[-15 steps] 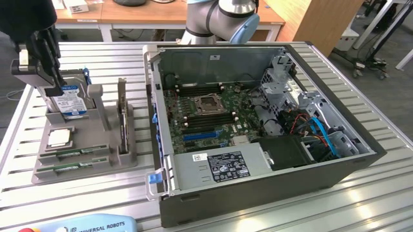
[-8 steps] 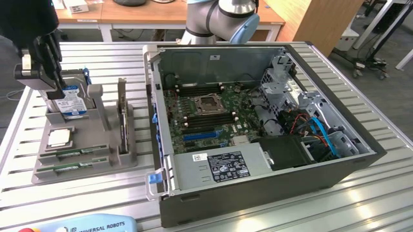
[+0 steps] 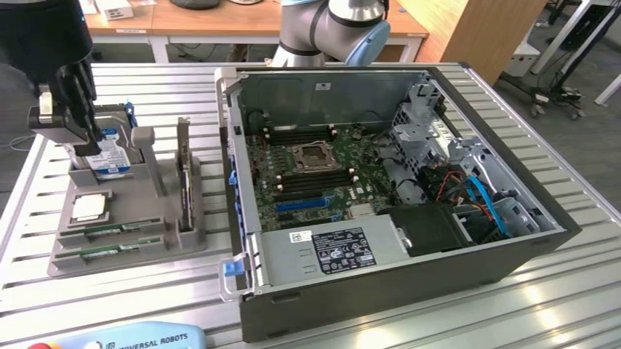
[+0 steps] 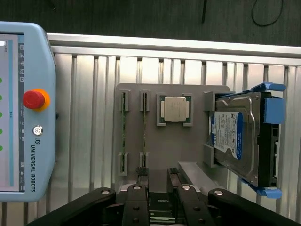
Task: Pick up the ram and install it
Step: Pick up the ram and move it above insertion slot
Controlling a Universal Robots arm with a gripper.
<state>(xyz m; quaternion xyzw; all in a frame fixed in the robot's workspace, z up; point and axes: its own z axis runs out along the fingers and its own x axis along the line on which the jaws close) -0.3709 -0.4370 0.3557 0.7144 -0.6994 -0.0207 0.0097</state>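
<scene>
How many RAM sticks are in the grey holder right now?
2. Both long, thin green circuit-board strips stand on edge in neighbouring slots of the grey plastic holder: one at the holder's outer edge, the other between it and the square silver processor chip. No others show.

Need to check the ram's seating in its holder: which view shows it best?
The wrist view: both ram sticks stand edge-on, full length, in the grey holder. The exterior view shows them as small green strips.

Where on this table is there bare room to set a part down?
Bare slats lie between the grey holder and the teach pendant, and in front of the computer case toward the exterior view's right. Crowded: the holder, and the narrow gap between it and the case.
</scene>
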